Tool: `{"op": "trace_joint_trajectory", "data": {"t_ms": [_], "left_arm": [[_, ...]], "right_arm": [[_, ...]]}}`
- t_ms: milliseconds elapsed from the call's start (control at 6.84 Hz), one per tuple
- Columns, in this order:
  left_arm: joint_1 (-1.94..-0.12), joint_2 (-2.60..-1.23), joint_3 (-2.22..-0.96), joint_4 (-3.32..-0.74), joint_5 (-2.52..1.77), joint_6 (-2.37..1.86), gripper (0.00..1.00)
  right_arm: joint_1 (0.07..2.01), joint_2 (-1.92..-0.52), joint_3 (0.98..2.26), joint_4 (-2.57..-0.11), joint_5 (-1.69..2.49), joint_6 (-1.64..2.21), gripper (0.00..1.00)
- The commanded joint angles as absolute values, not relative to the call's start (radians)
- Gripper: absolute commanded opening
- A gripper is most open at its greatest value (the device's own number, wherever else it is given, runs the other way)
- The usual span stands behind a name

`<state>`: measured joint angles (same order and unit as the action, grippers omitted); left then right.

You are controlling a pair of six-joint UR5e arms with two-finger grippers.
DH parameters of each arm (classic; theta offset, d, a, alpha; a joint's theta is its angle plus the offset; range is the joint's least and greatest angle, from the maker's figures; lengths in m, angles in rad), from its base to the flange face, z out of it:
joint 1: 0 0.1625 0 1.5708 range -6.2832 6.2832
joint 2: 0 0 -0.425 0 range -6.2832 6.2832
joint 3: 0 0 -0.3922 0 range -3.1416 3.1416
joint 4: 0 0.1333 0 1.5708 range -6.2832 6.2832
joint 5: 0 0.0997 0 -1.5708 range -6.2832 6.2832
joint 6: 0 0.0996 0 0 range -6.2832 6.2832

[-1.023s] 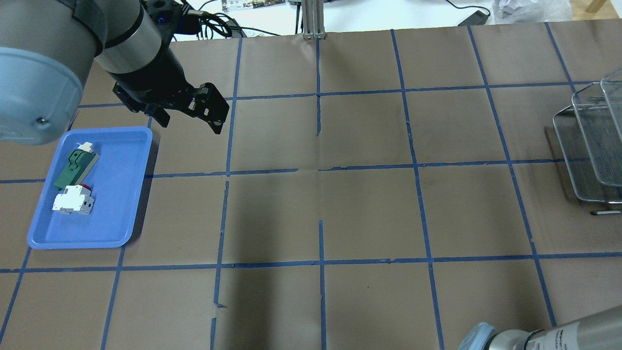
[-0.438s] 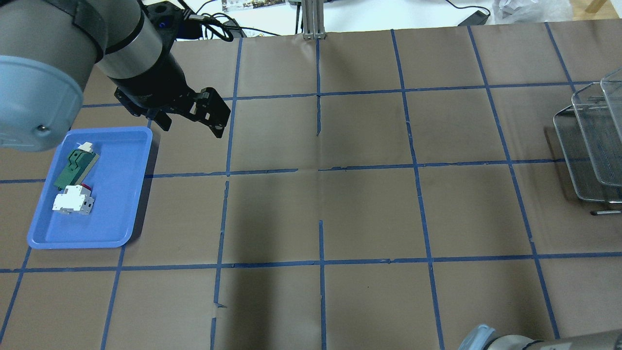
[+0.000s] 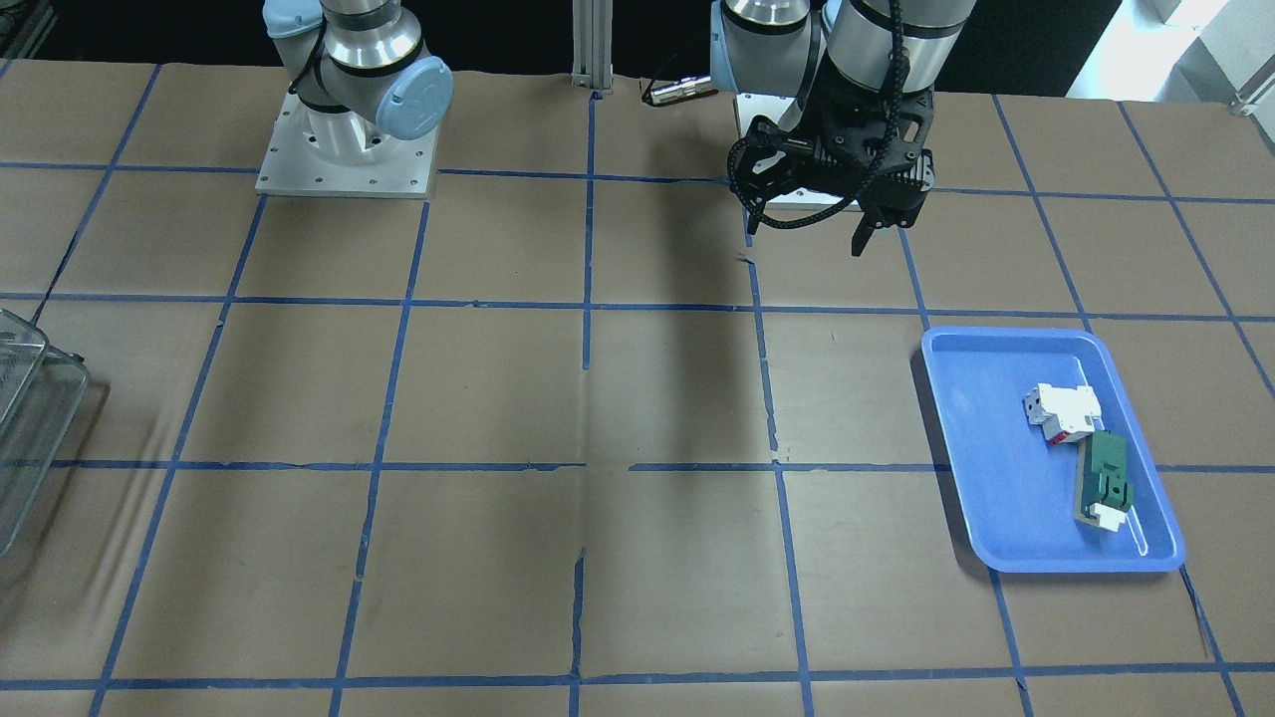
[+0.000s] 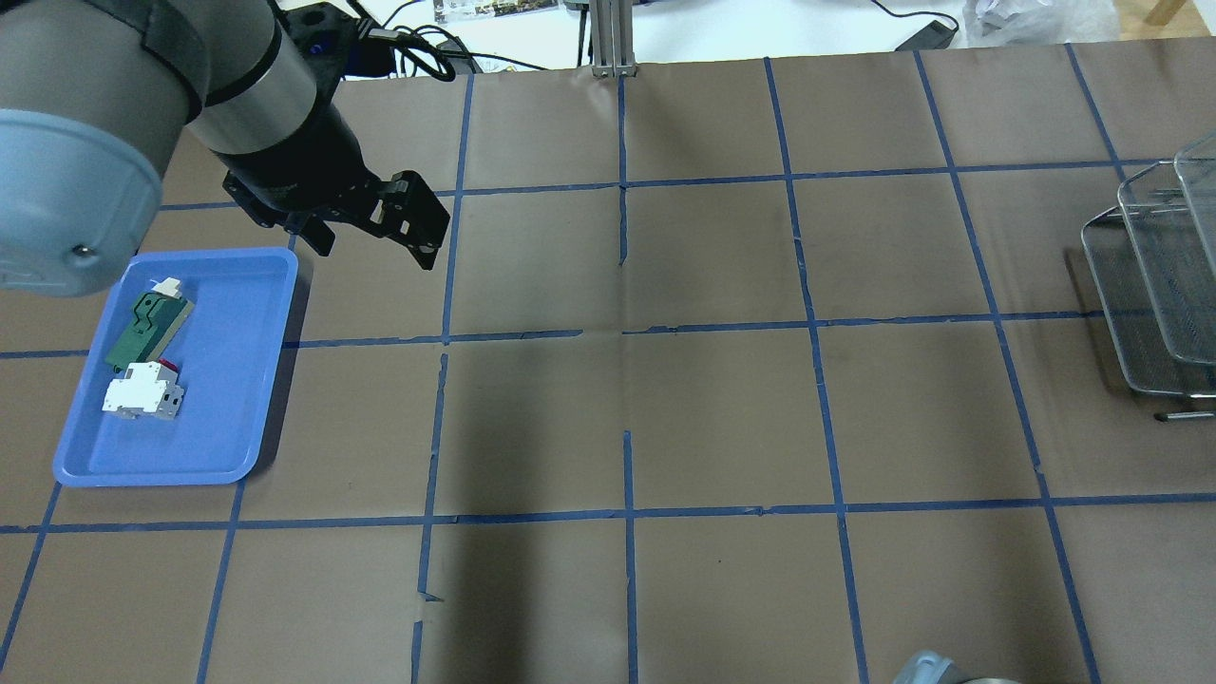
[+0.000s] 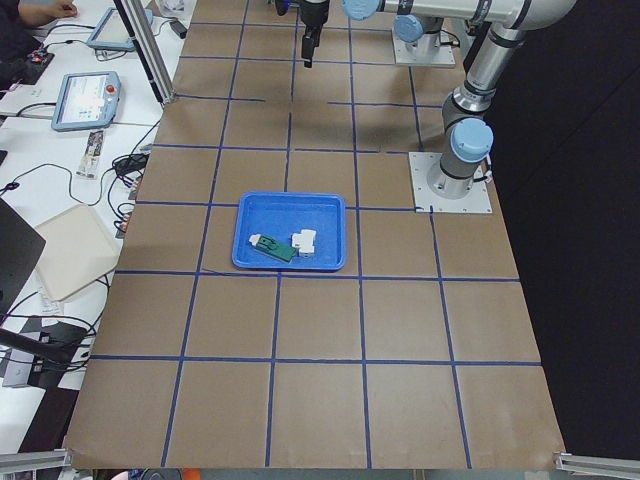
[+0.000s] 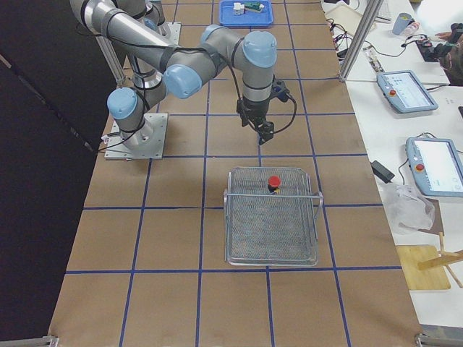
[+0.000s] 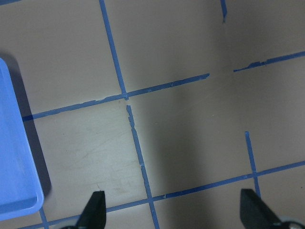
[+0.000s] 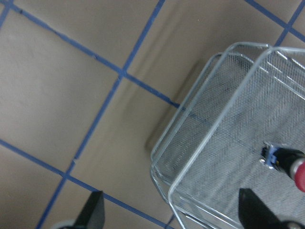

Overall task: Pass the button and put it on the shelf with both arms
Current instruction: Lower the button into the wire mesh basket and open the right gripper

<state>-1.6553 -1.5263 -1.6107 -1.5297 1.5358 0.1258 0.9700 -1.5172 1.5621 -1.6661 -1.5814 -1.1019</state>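
The button [image 6: 273,183], with its red cap, lies on the top tier of the wire shelf [image 6: 271,231]. It also shows at the right edge of the right wrist view [image 8: 286,160]. My right gripper [image 8: 174,219] is open and empty, up above the table beside the shelf's near corner; in the exterior right view the right gripper [image 6: 263,131] hangs just off the shelf's end. My left gripper [image 4: 372,247] is open and empty, above the table just past the blue tray's far right corner. It also shows in the front view [image 3: 805,234].
The blue tray [image 4: 275,261] at the left holds a white-and-red block [image 4: 141,391] and a green-and-white flat part [image 4: 147,328]. The wire shelf [image 4: 1154,285] stands at the table's right edge. Blue tape lines grid the brown table.
My right arm has drawn back almost out of the overhead view's bottom edge. My left gripper has held still and stays open.
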Motion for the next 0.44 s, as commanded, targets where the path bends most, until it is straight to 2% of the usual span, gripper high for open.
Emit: {"op": "trace_joint_trajectory", "data": {"t_ms": [0, 292], "left_arm": [[-1.655, -1.526, -1.611, -1.529, 1.54, 0.126, 1.0], [-1.655, -1.526, -1.611, -1.529, 1.539, 0.126, 1.0]], "right_arm": [[1.197, -1.534, 1.565, -1.649, -1.585, -0.709, 1.0], [1.384, -1.597, 1.572, -1.652, -1.58, -0.4, 1.0]]}}
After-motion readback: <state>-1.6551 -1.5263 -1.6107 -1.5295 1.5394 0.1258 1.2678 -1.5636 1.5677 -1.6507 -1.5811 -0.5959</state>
